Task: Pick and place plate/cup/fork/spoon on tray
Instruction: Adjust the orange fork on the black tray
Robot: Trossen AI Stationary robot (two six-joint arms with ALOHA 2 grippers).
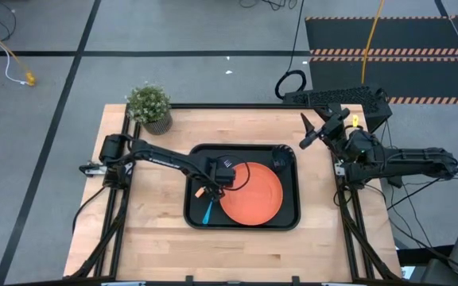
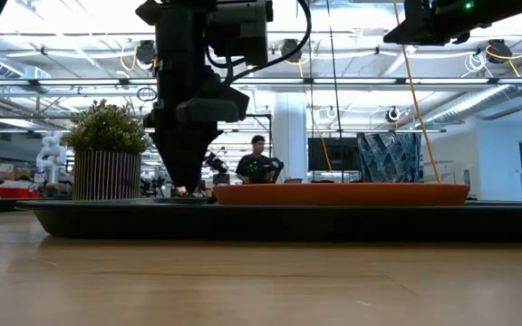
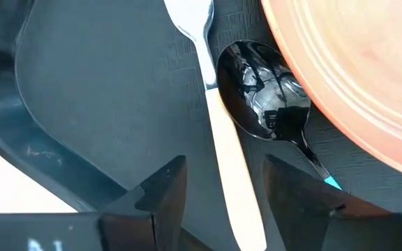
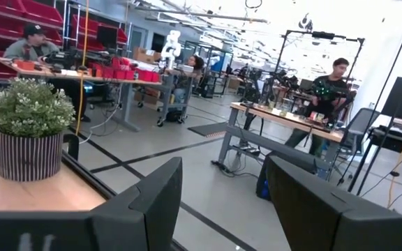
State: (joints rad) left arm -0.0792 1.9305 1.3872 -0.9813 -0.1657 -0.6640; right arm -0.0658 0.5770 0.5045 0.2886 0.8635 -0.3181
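High view: overhead, straight down, whole table (image 1: 157,246) in frame. Low view: table-top height, level, close to the tray (image 2: 270,220) rim — room beyond. Left wrist view: very near the tray floor, looking down. Right wrist view: from the table's 3 o'clock edge, facing the room; it shares the potted plant (image 4: 28,129) with the high and low views.

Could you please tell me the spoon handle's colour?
Light blue handle on the dark metallic spoon, clearest in the high view.

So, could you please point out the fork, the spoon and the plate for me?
fork (image 3: 232,174): left wrist view, on its handle.
spoon (image 3: 260,84): left wrist view, on its bowl.
plate (image 1: 253,195): high view, on its centre.
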